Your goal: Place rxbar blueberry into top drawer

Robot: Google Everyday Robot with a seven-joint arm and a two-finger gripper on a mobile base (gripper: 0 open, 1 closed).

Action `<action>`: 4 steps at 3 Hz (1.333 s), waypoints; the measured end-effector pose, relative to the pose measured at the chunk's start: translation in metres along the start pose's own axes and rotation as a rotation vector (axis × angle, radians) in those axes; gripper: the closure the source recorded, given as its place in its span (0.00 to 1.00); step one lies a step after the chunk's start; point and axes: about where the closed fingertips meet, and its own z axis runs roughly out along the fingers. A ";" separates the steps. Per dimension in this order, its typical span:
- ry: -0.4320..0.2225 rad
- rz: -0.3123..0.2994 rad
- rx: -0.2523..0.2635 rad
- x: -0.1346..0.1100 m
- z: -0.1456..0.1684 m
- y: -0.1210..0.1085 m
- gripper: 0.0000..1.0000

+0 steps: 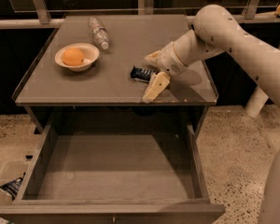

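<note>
The rxbar blueberry (141, 73), a small dark navy bar with white lettering, lies flat on the table top right of the middle. My gripper (152, 73) is at the bar's right end, open, with one cream finger beyond the bar and the other (155, 87) in front of it near the table's front edge. The bar's right end sits between the fingers. The top drawer (60, 196) is pulled fully out below the table front, and its flat grey-brown bottom is bare.
A white bowl with an orange (76, 57) stands at the table's left. A clear plastic bottle (98, 32) lies at the back. A dark packet with white print (11, 187) lies in a bin on the floor, left of the drawer. My arm (242, 41) reaches in from the right.
</note>
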 end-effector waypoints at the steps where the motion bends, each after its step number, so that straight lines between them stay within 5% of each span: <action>1: 0.016 0.003 -0.005 0.003 0.002 0.000 0.00; 4: 0.016 0.003 -0.005 0.003 0.002 0.000 0.62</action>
